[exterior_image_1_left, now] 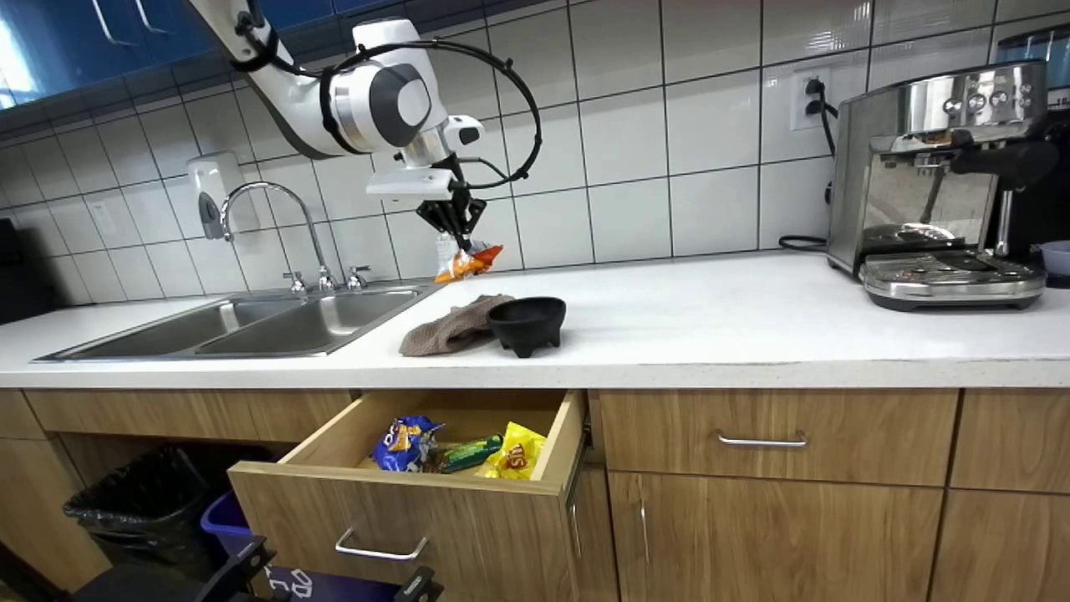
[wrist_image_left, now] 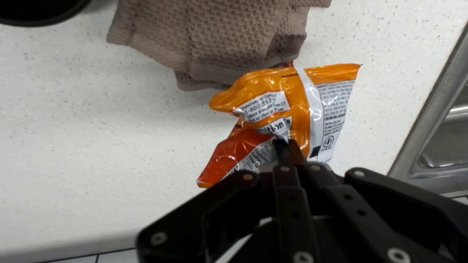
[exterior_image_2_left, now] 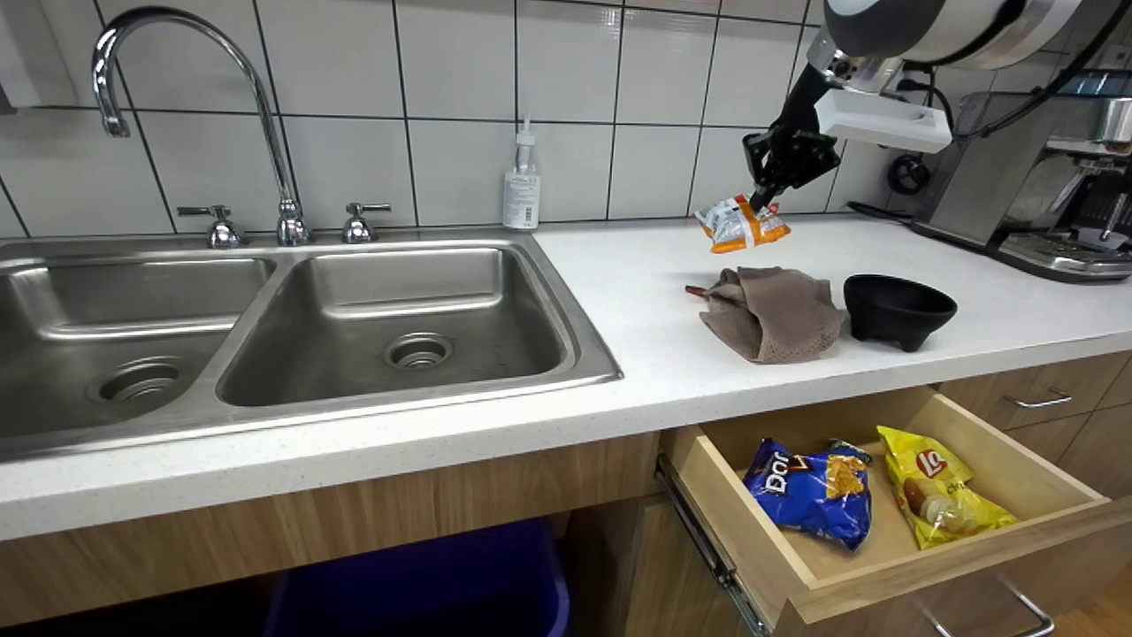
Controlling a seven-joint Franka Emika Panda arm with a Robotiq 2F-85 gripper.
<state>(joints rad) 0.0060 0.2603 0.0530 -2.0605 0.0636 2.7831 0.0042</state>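
My gripper (wrist_image_left: 289, 147) is shut on a crumpled orange and white snack bag (wrist_image_left: 299, 106), its fingertips pinching the wrapper near the middle. In both exterior views the bag (exterior_image_2_left: 736, 232) hangs in the air above the white counter, under the gripper (exterior_image_1_left: 460, 242). Below it lies a folded brown cloth (exterior_image_2_left: 769, 314), with a small red tip (exterior_image_2_left: 696, 290) poking out at one side. A black footed bowl (exterior_image_1_left: 527, 324) stands beside the cloth, and only its dark edge shows at the top left of the wrist view.
An open drawer (exterior_image_1_left: 393, 481) below the counter holds a blue chip bag (exterior_image_2_left: 809, 495), a yellow chip bag (exterior_image_2_left: 942, 495) and a green item (exterior_image_1_left: 471, 453). A double sink (exterior_image_2_left: 566, 389) with faucet (exterior_image_2_left: 274, 133), a pump bottle (exterior_image_2_left: 522, 186) and an espresso machine (exterior_image_1_left: 945, 192) flank the area.
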